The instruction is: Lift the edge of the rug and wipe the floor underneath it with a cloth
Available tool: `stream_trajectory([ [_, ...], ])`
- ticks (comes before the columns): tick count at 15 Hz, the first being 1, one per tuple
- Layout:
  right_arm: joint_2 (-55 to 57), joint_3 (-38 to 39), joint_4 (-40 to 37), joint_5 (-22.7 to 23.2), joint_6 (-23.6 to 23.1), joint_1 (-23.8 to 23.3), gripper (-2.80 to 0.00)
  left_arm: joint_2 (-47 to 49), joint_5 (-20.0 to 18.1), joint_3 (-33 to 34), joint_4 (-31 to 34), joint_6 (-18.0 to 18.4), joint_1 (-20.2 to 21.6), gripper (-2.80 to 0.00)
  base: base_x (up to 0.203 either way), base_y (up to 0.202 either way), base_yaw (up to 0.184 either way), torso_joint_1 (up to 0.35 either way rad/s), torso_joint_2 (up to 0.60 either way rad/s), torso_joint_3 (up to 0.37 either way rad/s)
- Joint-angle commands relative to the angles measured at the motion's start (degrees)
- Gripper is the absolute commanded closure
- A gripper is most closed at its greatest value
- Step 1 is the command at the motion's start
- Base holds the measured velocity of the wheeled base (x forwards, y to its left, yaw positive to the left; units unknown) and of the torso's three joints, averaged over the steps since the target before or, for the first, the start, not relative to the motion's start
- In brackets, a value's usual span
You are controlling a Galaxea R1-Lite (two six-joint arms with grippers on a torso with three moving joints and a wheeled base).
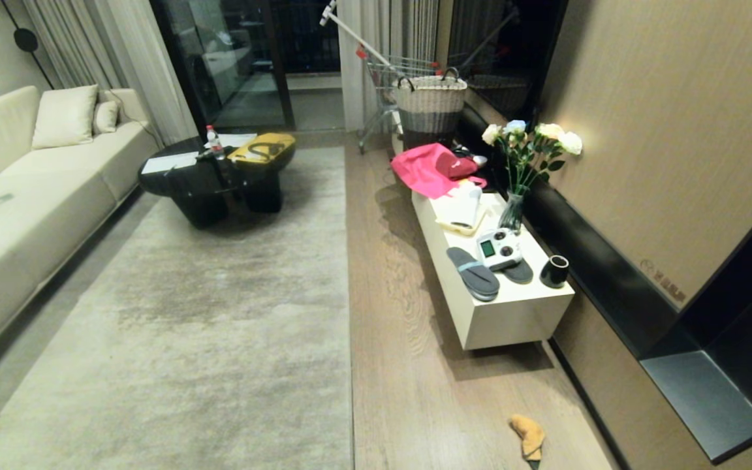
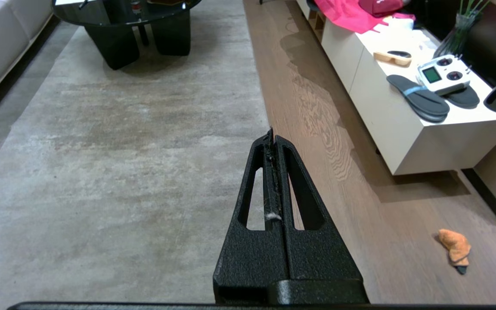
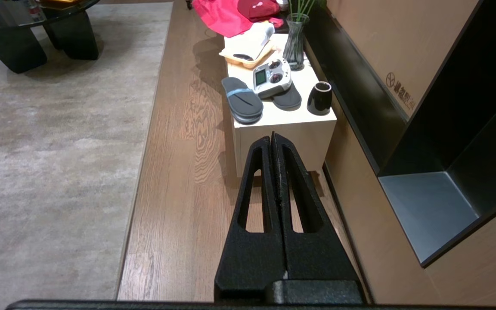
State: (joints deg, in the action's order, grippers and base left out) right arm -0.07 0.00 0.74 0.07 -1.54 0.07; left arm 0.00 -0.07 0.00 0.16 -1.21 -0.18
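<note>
- Head view: neither arm shows here. The rug edge (image 1: 348, 274) lies flat along the floor (image 1: 408, 365), its long hem running beside the white bench (image 1: 506, 307). The cloth (image 1: 528, 436) sits crumpled on bare planks, on the near side of the bench and off the rug, so it looks free to be picked up before any lifting starts.
- Left wrist view: the left gripper (image 2: 273, 134) hangs above the rug edge (image 2: 258, 107), jaws pressed together and holding nothing; a wisp of lint clings between them. The cloth (image 2: 454, 249) lies well apart from it, on the bench's side of the hem, near the bench's near end. The hem itself is the closer target, likely this arm's job.
- Right wrist view: the right gripper (image 3: 273, 137) is likewise closed and empty, held over the floor (image 3: 175, 206) in line with the bench (image 3: 282, 129). The cloth is not visible here.
</note>
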Motion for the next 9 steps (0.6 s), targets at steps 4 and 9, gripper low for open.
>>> stream_trajectory([
  [4,0.07,0.0,0.05,0.01,-0.05,0.01,0.0,0.08,-0.01,0.0,0.0,-0.02,0.01,0.0,0.0,0.0,0.0,0.143,-0.35,-0.203],
  [9,0.07,0.0,0.05,0.01,-0.05,0.01,0.0,0.09,-0.01,0.0,0.01,-0.02,0.01,0.0,0.0,0.0,0.0,0.13,-0.32,-0.17],
])
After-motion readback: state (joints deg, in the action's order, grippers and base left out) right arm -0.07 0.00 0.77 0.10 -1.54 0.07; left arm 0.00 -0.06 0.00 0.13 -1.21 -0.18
